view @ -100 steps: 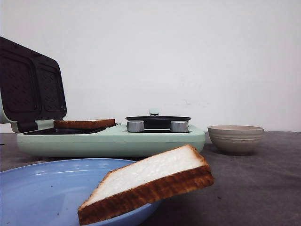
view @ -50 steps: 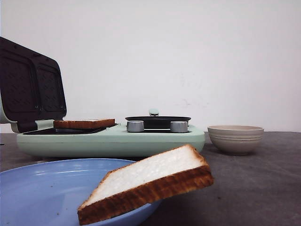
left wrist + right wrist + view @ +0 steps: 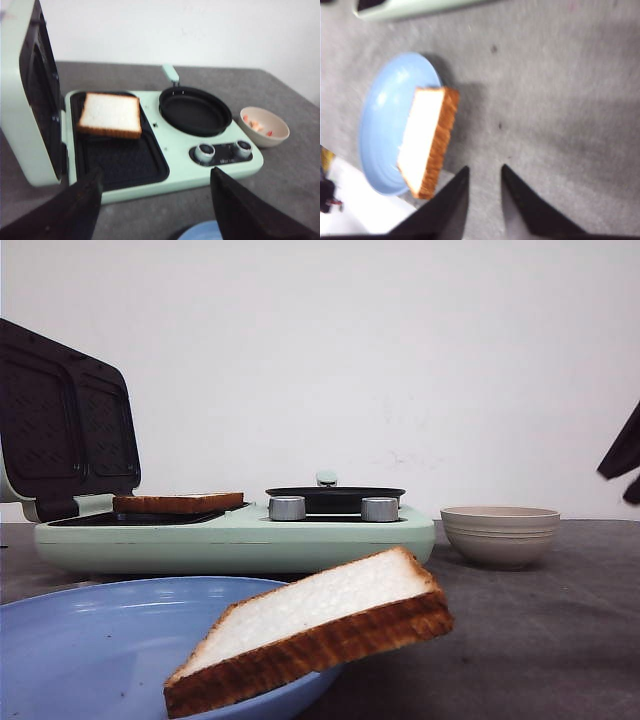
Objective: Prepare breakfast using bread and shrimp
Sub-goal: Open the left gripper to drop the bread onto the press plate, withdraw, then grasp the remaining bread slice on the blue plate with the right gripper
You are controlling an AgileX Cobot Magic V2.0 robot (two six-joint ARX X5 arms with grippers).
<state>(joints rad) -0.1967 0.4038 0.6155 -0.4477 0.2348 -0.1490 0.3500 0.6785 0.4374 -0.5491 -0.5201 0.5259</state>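
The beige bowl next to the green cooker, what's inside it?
The left wrist view looks down into the beige bowl: a few small orange-red and whitish shrimp lie inside. In the front view its rim hides them completely.

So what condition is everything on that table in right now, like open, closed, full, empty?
Sandwich maker lid: open, upright.
Bread on the grill plate: lying flat.
Bread on the blue plate: leaning over the rim.
Round pan: empty.
Beige bowl: holds shrimp.
Left gripper: open, empty.
Right gripper: slightly open, empty.
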